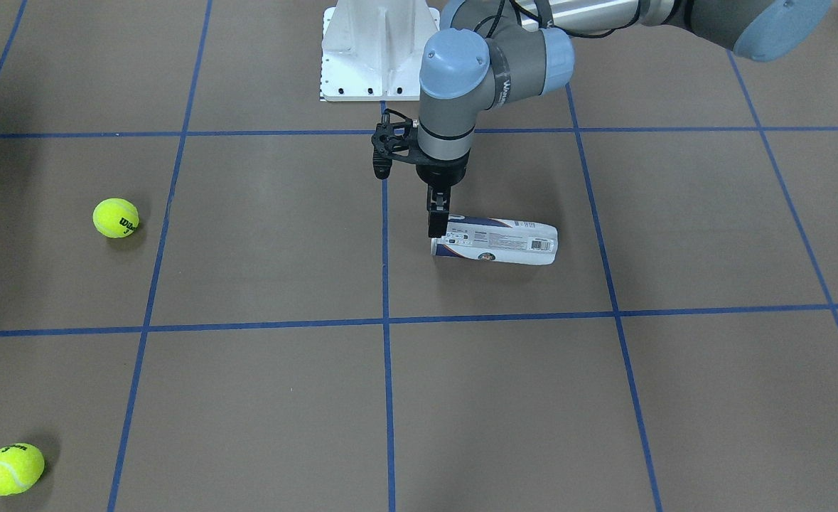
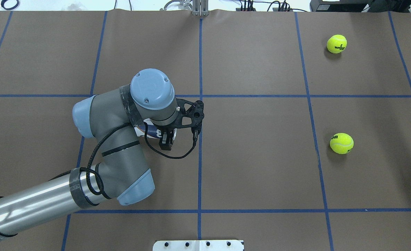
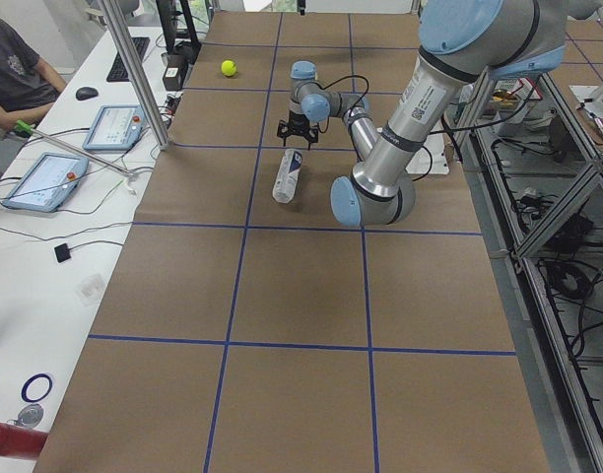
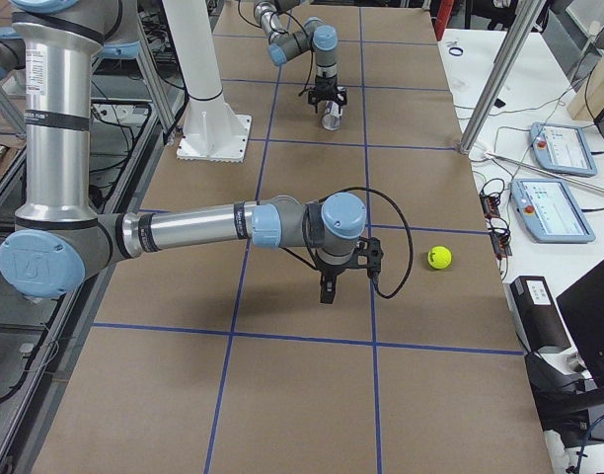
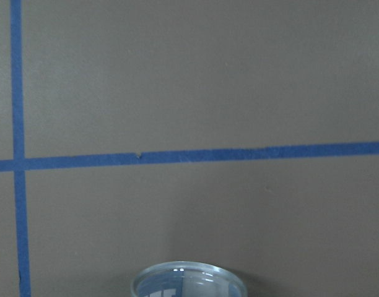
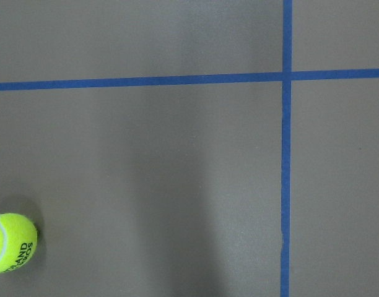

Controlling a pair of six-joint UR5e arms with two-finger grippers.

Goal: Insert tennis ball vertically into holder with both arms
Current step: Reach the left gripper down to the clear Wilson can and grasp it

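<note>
Holder (image 1: pixel 497 245) lies on its side near the middle of the desk (image 1: pixel 262 270). My left gripper (image 1: pixel 436 229) sits at its end; it is open, not grasping. My right gripper (image 4: pixel 327 293) hangs near a tennis ball (image 4: pixel 439 258), equally open and empty.

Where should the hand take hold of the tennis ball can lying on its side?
Probably the holder at its end beside the left hand, from straight above: it lies flat, so a pinch across its round wall there could tip it upright.
</note>
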